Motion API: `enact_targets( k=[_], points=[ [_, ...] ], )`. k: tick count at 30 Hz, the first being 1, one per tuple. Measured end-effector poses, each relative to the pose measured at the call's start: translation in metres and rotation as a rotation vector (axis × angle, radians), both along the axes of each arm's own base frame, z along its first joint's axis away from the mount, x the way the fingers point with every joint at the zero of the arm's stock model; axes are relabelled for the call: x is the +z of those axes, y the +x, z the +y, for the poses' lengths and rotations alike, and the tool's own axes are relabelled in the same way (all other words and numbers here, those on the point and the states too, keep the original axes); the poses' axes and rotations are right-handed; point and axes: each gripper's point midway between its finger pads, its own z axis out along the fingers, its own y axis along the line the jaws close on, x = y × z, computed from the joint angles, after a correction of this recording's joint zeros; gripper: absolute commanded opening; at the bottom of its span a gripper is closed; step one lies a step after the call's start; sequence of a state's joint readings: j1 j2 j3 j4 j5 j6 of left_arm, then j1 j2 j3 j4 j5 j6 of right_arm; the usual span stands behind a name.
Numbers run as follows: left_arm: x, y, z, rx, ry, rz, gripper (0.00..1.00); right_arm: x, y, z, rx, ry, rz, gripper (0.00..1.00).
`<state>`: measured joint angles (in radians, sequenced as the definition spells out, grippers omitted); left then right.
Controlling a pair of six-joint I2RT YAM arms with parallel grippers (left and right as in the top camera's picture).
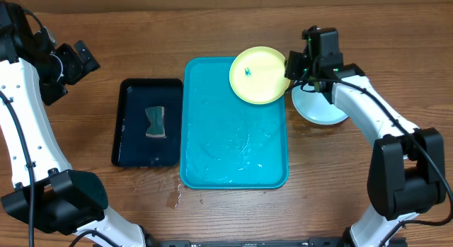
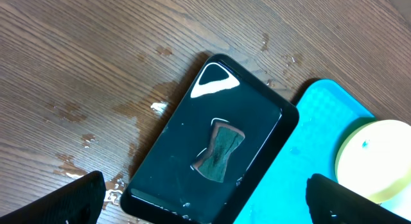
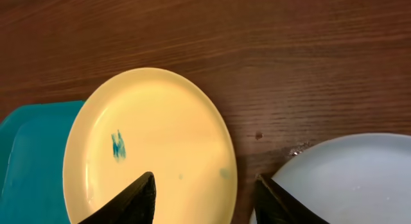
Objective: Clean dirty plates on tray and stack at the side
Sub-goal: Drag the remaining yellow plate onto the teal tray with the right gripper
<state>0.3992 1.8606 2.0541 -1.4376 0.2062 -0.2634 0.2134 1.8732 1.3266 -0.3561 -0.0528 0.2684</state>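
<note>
At the upper left of the overhead frame, the left gripper (image 1: 79,59) is held above the wooden table (image 1: 106,20), clear of everything. Its jaws are spread wide, and its fingertips (image 2: 87,198) are seen only at the bottom corners of the left wrist view. Below it and to the right, a narrow black tray (image 1: 131,144) is laid flat on the wood, and an hourglass-shaped sponge (image 1: 155,123) is set in its middle. Wet patches (image 2: 128,118) are scattered on the table beside this tray.

Just beside the black tray's right edge, the large cyan tray (image 1: 233,148) is placed at the centre of the frame, its floor glossy with water. A yellow plate (image 1: 258,76) is perched at the tray's upper right corner and overhangs the rim. A small blue smear (image 3: 118,146) is left on its face.

The right gripper (image 1: 291,66) is positioned at the plate's right edge. Its fingers (image 3: 131,198) are parted, one over the plate and one beyond the rim; contact cannot be told. At lower right of it, a pale plate (image 1: 318,112) is set on the bare table, partly covered by the arm.
</note>
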Motion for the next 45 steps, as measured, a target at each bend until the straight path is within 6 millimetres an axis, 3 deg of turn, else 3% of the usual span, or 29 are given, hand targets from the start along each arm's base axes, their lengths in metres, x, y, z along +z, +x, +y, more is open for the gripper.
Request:
enact_targets(
  k=[5, 9, 16, 25, 31, 32, 37, 39, 42, 45],
  points=[
    [0.000, 0.000, 0.000, 0.000, 0.000, 0.000, 1.00, -0.026, 0.007, 0.000, -0.007, -0.034, 0.015, 0.48],
    [0.000, 0.000, 0.000, 0.000, 0.000, 0.000, 1.00, -0.055, 0.006, -0.002, -0.014, -0.057, 0.068, 0.39],
    [0.000, 0.000, 0.000, -0.001, 0.000, 0.000, 1.00, -0.065, 0.005, -0.004, -0.022, -0.063, 0.087, 0.04],
    [0.000, 0.000, 0.000, 0.000, 0.000, 0.000, 1.00, -0.072, -0.016, 0.009, 0.012, -0.008, 0.195, 0.04],
    [0.000, 0.000, 0.000, 0.000, 0.000, 0.000, 1.00, -0.086, -0.071, 0.047, 0.076, 0.007, 0.390, 0.04],
    [0.000, 0.000, 0.000, -0.001, 0.000, 0.000, 1.00, -0.085, -0.092, 0.057, 0.082, 0.003, 0.453, 0.04],
    [0.000, 0.000, 0.000, 0.000, 0.001, 0.000, 1.00, -0.086, -0.134, 0.073, 0.079, -0.013, 0.591, 0.04],
    [0.000, 0.000, 0.000, 0.000, 0.000, 0.000, 1.00, -0.087, -0.150, 0.074, 0.057, -0.017, 0.652, 0.23],
    [0.000, 0.000, 0.000, 0.000, 0.000, 0.000, 1.00, -0.087, -0.161, 0.071, 0.033, -0.022, 0.704, 0.27],
    [0.000, 0.000, 0.000, 0.000, 0.000, 0.000, 1.00, -0.087, -0.158, 0.073, 0.029, -0.013, 0.692, 0.28]
  ],
)
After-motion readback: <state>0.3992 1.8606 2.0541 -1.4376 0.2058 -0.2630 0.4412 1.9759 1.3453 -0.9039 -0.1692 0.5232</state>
